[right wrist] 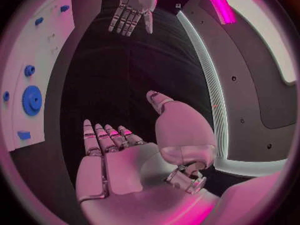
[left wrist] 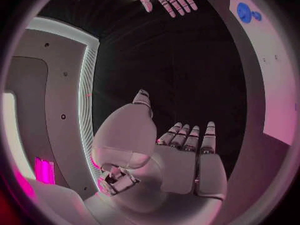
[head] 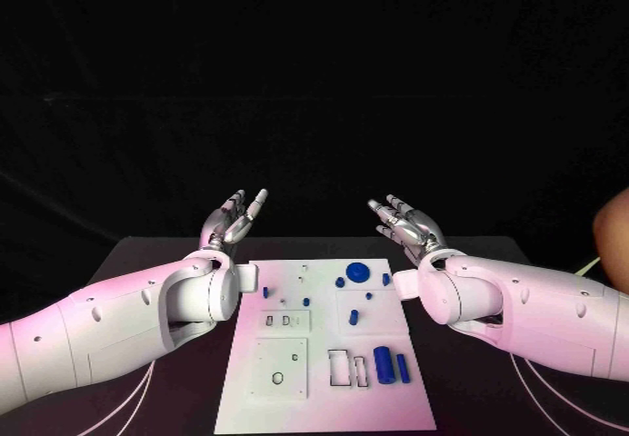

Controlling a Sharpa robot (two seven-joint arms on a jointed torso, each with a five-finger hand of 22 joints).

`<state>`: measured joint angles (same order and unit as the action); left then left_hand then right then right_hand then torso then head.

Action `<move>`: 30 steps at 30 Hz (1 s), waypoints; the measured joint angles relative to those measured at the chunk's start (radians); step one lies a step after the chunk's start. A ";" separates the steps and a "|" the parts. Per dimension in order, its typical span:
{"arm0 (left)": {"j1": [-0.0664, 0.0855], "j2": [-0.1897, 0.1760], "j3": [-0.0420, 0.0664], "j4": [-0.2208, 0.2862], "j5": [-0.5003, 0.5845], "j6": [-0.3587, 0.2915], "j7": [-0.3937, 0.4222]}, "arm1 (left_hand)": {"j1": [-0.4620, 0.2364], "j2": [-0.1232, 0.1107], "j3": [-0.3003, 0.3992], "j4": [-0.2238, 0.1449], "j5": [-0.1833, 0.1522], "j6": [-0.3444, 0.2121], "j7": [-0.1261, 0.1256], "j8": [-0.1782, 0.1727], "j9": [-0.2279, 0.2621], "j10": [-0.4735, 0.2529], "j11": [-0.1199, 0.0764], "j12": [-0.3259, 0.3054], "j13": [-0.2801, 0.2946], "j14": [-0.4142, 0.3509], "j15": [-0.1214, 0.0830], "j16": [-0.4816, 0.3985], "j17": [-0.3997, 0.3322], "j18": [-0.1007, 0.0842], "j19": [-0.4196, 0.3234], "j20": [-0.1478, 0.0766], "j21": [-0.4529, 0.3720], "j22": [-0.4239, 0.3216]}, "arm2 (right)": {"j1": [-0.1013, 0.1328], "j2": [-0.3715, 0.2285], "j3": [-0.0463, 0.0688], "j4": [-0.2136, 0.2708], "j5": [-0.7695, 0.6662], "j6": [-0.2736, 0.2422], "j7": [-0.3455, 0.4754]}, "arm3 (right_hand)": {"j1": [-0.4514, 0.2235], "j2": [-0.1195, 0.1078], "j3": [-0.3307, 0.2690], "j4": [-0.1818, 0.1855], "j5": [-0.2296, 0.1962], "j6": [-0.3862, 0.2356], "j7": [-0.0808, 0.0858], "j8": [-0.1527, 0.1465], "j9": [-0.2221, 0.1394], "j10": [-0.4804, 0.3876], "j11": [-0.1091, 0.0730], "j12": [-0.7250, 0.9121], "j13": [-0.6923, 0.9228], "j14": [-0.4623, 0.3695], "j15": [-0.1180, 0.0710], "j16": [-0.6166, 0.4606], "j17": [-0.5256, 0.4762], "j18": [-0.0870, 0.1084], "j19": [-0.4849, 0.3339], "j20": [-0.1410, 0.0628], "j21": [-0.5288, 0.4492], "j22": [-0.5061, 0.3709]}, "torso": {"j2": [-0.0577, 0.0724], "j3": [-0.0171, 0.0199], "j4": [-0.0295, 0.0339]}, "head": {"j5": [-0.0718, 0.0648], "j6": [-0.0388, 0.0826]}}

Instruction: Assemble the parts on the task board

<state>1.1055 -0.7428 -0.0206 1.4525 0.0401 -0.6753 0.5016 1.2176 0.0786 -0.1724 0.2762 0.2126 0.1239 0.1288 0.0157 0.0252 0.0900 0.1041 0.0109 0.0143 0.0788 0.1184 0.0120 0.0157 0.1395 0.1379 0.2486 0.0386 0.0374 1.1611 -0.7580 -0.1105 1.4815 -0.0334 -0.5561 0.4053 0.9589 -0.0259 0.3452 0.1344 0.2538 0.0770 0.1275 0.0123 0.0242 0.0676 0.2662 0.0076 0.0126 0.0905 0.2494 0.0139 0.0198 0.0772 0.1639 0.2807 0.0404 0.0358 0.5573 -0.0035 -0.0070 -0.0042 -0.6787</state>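
Left hand (head: 234, 221) and right hand (head: 409, 224) hover spread, holding nothing, beyond one task board (head: 291, 400).

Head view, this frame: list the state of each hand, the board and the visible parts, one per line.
left hand: open, fingers apart, raised above the table, holding nothing.
right hand: open, fingers apart, raised, holding nothing.
task board: flat on the table between the arms, untouched.
round blue part: lying on the board's far end.
long blue part: lying on the board's near right side, beside a thinner blue piece.
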 measured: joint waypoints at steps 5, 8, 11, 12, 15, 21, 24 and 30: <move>0.000 0.000 0.000 0.000 0.004 0.013 0.000 | 0.081 0.016 -0.020 0.013 0.008 0.063 0.005 0.019 0.012 0.043 0.025 0.007 0.008 0.058 0.023 0.019 0.013 0.031 0.037 0.025 0.031 0.017 | 0.023 0.005 -0.022 -0.020 -0.026 0.101 -0.045 | 0.090 -0.013 0.025 -0.052 -0.014 0.067 0.003 0.027 0.018 0.062 0.011 0.017 0.008 0.067 0.011 0.024 0.016 0.000 0.055 0.008 0.029 0.015 | 0.000 -0.0002 0.0000 | 0.000 0.000; 0.000 0.000 0.000 -0.001 0.005 0.017 0.000 | 0.133 0.025 -0.038 0.009 0.008 0.181 0.011 0.059 0.036 0.154 0.047 0.025 0.018 0.196 0.040 0.066 0.040 0.031 0.132 0.034 0.091 0.049 | 0.028 0.006 -0.026 -0.025 -0.036 0.138 -0.061 | 0.134 -0.020 0.035 -0.086 -0.018 0.131 0.007 0.049 0.034 0.129 0.011 0.031 0.015 0.137 0.012 0.045 0.031 0.000 0.108 0.009 0.054 0.027 | 0.000 -0.0002 -0.0001 | 0.000 0.000; 0.002 -0.034 0.003 0.033 0.007 0.030 0.000 | 0.213 0.032 -0.053 -0.003 0.008 0.404 0.027 0.151 0.084 0.448 0.087 0.082 0.043 0.432 0.064 0.153 0.081 0.031 0.304 0.042 0.189 0.093 | 0.043 0.003 -0.030 -0.047 -0.138 0.146 -0.079 | 0.192 -0.030 0.048 -0.135 -0.018 0.268 0.016 0.098 0.068 0.298 0.005 0.067 0.029 0.288 0.003 0.091 0.061 0.013 0.225 0.008 0.105 0.052 | 0.008 0.0000 0.0000 | -0.001 -0.007; 0.004 -0.050 0.004 0.038 0.007 0.035 0.000 | 0.243 0.032 -0.058 -0.008 0.017 0.485 0.034 0.186 0.102 0.561 0.090 0.105 0.051 0.540 0.068 0.193 0.101 0.031 0.370 0.041 0.222 0.105 | 0.051 -0.002 -0.029 -0.056 -0.189 0.140 -0.084 | 0.207 -0.033 0.051 -0.150 -0.018 0.316 0.020 0.116 0.079 0.354 0.002 0.078 0.033 0.338 -0.001 0.106 0.070 0.023 0.264 0.007 0.122 0.059 | 0.013 0.0002 0.0000 | -0.002 -0.010; 0.006 -0.075 0.004 0.042 0.007 0.050 0.000 | 0.308 0.035 -0.068 -0.022 0.036 0.626 0.061 0.249 0.134 0.764 0.093 0.143 0.059 0.739 0.055 0.266 0.142 0.031 0.519 0.033 0.285 0.122 | 0.064 -0.014 -0.025 -0.070 -0.354 0.119 -0.103 | 0.244 -0.041 0.061 -0.195 -0.018 0.455 0.031 0.165 0.109 0.514 -0.012 0.106 0.041 0.484 -0.020 0.145 0.095 0.043 0.379 0.006 0.165 0.076 | 0.029 0.0014 0.0012 | -0.003 -0.015; 0.011 -0.096 0.003 0.074 -0.009 0.090 -0.009 | 0.382 0.039 -0.087 -0.032 0.036 0.707 0.079 0.265 0.152 0.893 0.072 0.124 0.055 0.849 0.026 0.273 0.186 0.031 0.636 0.008 0.293 0.104 | 0.077 -0.015 -0.028 -0.075 -0.615 0.110 -0.158 | 0.276 -0.061 0.087 -0.267 -0.018 0.648 0.060 0.224 0.146 0.744 -0.048 0.119 0.049 0.703 -0.061 0.193 0.132 0.070 0.544 -0.003 0.215 0.089 | 0.051 0.0058 0.0064 | -0.008 -0.016; 0.016 -0.112 0.004 0.088 -0.023 0.111 -0.017 | 0.394 0.039 -0.100 -0.033 0.036 0.722 0.074 0.265 0.156 0.919 0.067 0.114 0.055 0.872 0.017 0.273 0.201 0.031 0.664 0.001 0.293 0.099 | 0.089 -0.015 -0.026 -0.080 -0.731 0.115 -0.190 | 0.280 -0.065 0.102 -0.288 -0.018 0.711 0.070 0.238 0.158 0.819 -0.064 0.119 0.051 0.778 -0.078 0.206 0.148 0.085 0.600 -0.011 0.230 0.093 | 0.063 0.0081 0.0097 | -0.011 -0.014; 0.026 -0.144 0.006 0.128 -0.057 0.148 -0.036 | 0.411 0.033 -0.136 -0.023 0.036 0.734 0.069 0.259 0.166 0.945 0.062 0.098 0.055 0.897 0.010 0.273 0.226 0.030 0.702 -0.009 0.293 0.094 | 0.108 -0.013 -0.025 -0.083 -0.943 0.144 -0.265 | 0.271 -0.074 0.121 -0.316 -0.018 0.798 0.088 0.255 0.185 0.938 -0.093 0.119 0.056 0.903 -0.114 0.231 0.188 0.086 0.693 -0.036 0.264 0.104 | 0.086 0.0103 0.0155 | -0.017 -0.009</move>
<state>1.1312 -0.8871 -0.0146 1.5807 -0.0165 -0.5274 0.4653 1.6286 0.1116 -0.3081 0.2536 0.2483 0.8583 0.1982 0.2743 0.1915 1.0351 0.1663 0.1091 0.0694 0.9760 0.1287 0.2855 0.2420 0.1700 0.8402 0.2394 0.3320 0.1311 1.2689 -0.7707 -0.1359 1.3985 -0.9767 -0.4118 0.1404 1.2303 -0.0998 0.4666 -0.1813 0.2358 0.8752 0.2152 0.2669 0.2093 1.0054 0.1728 0.1267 0.0685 0.9933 0.1357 0.2451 0.2076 0.1627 0.8574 0.2442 0.3043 0.1402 0.6428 0.0067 0.0085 -0.0212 -0.6874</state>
